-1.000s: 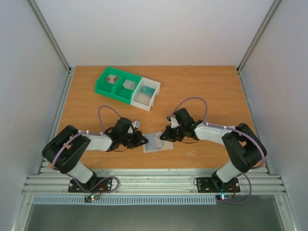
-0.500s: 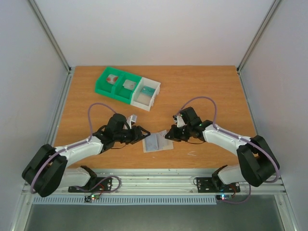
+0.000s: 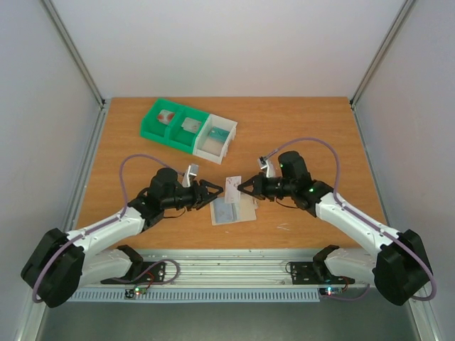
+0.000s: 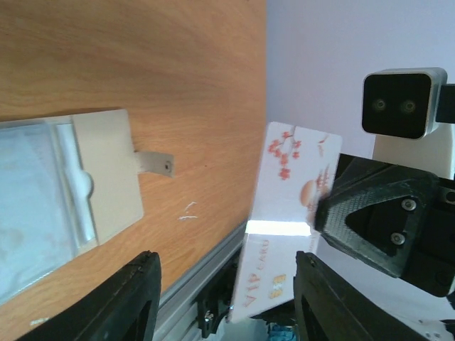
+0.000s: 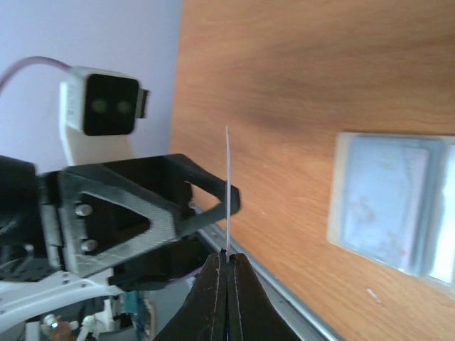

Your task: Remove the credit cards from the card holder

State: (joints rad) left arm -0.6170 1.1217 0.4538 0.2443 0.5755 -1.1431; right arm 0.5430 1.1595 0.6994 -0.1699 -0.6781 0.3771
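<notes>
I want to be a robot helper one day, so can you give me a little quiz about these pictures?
1. True or false: the left gripper is shut tight.
2. What pinches the thin white card with red marks? A the left gripper, B the right gripper, C nothing.
3. Where is the pale blue-grey translucent card holder?
Key: 1 false, it is open. 2 B. 3 Lying flat on the wooden table, with neither gripper holding it.
</notes>
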